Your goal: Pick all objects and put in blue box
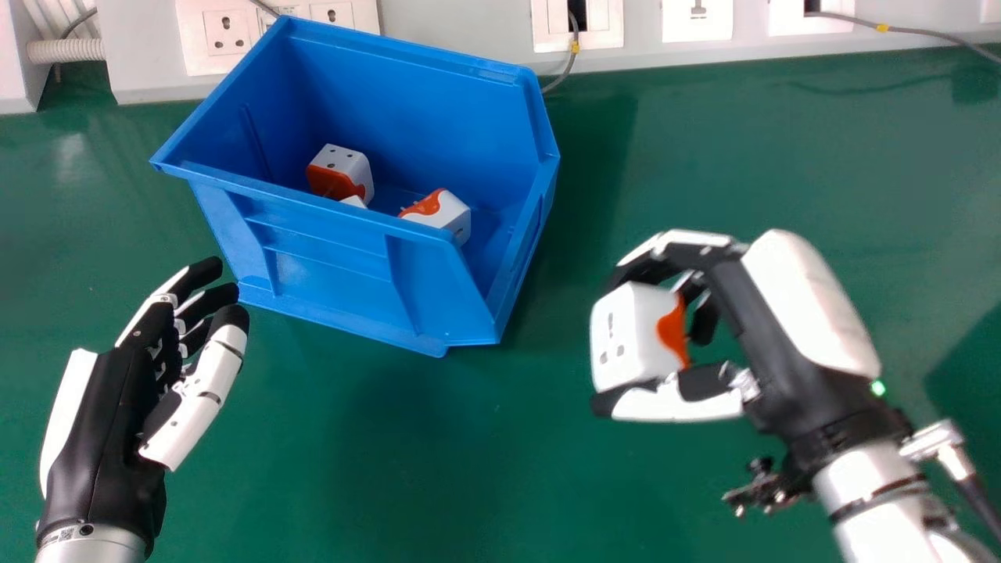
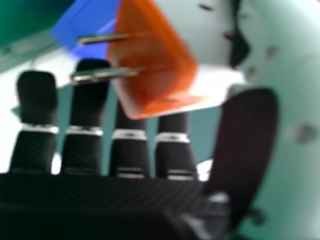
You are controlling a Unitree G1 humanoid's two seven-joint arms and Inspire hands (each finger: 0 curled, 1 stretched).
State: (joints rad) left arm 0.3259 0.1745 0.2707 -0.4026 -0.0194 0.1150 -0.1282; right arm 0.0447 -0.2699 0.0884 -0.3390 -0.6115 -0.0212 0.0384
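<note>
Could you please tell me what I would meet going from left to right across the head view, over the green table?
Left hand → blue box → white-and-orange adapter, held in the right hand → silver right forearm.

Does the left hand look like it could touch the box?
Probably yes. The left hand looks empty and is close beside the box, with nothing in between.

1. The left Inspire hand [image 1: 102, 438] is at the head view's lower left, its relaxed fingers slightly bent and pointing toward the upper right.
2. The right Inspire hand [image 1: 782, 336] is raised at the right, fingers curled opposite the thumb in a grip.
3. The silver right forearm [image 1: 891, 508] slants from the lower right corner.
</note>
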